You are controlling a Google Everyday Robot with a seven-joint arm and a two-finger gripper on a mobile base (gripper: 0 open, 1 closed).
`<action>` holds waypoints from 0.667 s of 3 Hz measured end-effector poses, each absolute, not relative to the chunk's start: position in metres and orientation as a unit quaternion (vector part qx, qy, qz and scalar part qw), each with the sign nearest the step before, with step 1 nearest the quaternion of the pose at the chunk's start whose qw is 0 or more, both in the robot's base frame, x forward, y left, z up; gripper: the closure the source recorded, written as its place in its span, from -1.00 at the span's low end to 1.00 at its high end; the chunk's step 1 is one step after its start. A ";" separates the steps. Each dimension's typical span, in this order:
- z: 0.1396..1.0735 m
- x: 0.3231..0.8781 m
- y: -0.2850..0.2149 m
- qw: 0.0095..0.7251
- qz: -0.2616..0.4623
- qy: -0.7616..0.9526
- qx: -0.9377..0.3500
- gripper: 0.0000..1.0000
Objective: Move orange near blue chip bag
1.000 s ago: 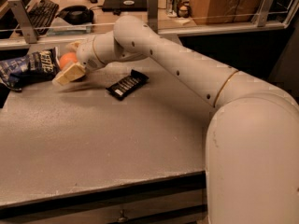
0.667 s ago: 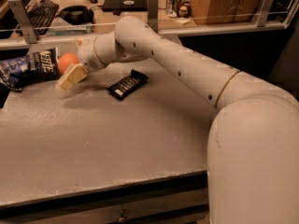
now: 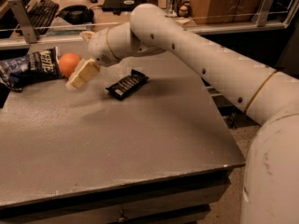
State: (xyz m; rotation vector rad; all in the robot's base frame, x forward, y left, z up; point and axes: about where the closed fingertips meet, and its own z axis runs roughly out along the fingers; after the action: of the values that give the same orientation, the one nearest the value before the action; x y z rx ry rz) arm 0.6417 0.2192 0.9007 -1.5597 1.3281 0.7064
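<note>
The orange [image 3: 68,63] rests on the grey table [image 3: 121,143] at its far left, right against the right end of the blue chip bag [image 3: 27,67], a wrinkled navy bag with white lettering. My gripper [image 3: 80,59] is just to the right of the orange, with its jaws apart. Its lower cream finger [image 3: 84,73] slants down beside the orange's right side. I cannot tell if that finger still touches the fruit. The white arm reaches in from the right.
A small black bar wrapper [image 3: 127,84] lies on the table just right of the gripper. Behind the table runs a glass rail [image 3: 224,20], with a keyboard [image 3: 42,10] and desk items beyond it. The table's front edge [image 3: 121,181] is near.
The gripper has drawn back a little to the right and up. The orange, earlier half hidden between the fingers, now shows more clearly beside the bag.
</note>
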 end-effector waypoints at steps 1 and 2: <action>0.933 0.607 0.166 0.459 0.265 0.535 -0.657 -1.00; 0.963 0.564 0.099 0.456 0.242 0.535 -0.669 -1.00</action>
State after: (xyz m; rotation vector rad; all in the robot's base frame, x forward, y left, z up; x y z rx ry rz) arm 0.5636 0.0994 0.9631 -1.6488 1.3191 0.5961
